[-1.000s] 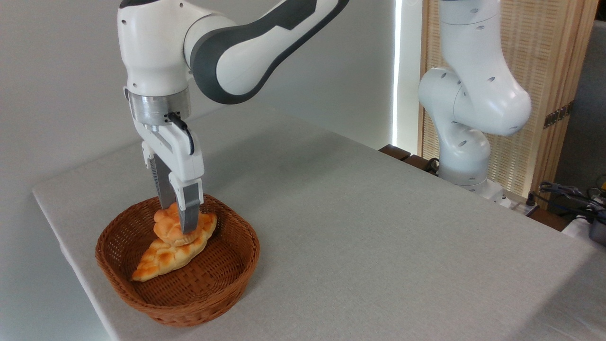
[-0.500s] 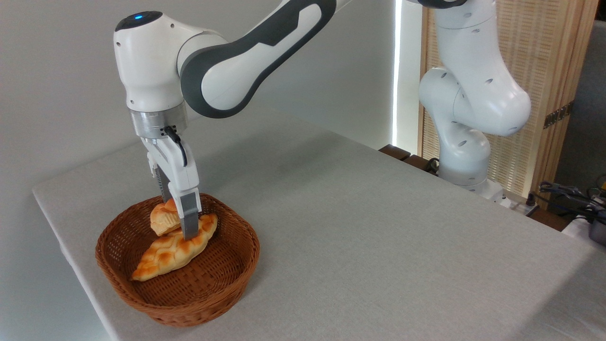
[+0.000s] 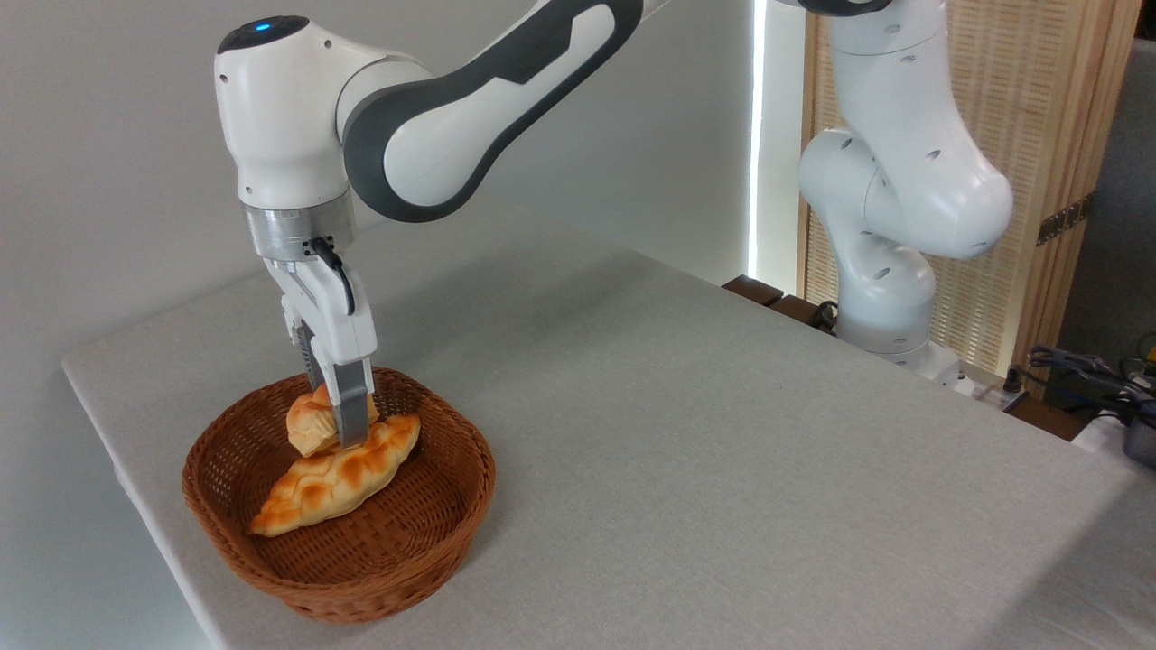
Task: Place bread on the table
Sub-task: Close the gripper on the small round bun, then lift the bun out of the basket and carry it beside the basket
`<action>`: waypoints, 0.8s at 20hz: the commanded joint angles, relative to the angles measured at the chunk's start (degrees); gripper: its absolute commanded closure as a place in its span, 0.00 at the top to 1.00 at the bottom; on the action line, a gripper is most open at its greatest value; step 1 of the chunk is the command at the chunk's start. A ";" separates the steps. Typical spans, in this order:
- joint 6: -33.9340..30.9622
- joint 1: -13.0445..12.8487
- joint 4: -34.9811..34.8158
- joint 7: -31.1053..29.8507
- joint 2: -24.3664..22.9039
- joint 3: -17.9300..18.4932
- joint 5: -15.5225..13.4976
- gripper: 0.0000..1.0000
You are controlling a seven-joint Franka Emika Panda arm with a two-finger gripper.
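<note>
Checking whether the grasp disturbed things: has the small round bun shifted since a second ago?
Yes. The bread, pinched in the gripper, has tipped and slid left toward the basket back-left rim, off the braided loaf.

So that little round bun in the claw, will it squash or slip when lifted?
The bread looks like a stiff, glossy bun, so probably no squashing. The claw pinches it right of its middle and it sits tilted, so it may swivel or slip back into the basket.

You can't see the right half of the bread [image 3: 308, 425], which the gripper [image 3: 345, 431] finger covers (its far finger is hidden too), and the table [image 3: 686, 433] runs off the near edge.
</note>
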 commanded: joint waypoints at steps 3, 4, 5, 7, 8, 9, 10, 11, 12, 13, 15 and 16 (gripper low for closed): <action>-0.74 0.26 0.20 -0.44 -2.08 0.65 -0.30 0.45; -2.05 0.35 0.20 -0.35 -2.70 0.74 -0.82 0.47; -3.37 0.35 0.20 -0.18 -3.49 0.74 -1.09 0.48; -6.70 0.44 0.11 -0.18 -5.24 0.91 -1.18 0.48; -8.72 0.44 0.02 -0.09 -6.38 1.26 -1.44 0.48; -10.74 0.44 -0.24 -0.09 -7.35 1.35 -1.97 0.48; -13.11 0.35 -0.59 0.08 -8.32 1.35 -2.15 0.48; -14.88 0.35 -1.37 0.17 -9.37 1.35 -2.23 0.48; -15.42 0.35 -2.51 0.26 -10.60 1.35 -2.24 0.49; -15.42 0.44 -3.92 0.26 -11.83 1.35 -2.32 0.49; -15.34 0.35 -7.25 0.35 -14.21 1.35 -2.32 0.55; -15.25 0.27 -8.75 0.44 -15.09 1.35 -2.32 0.57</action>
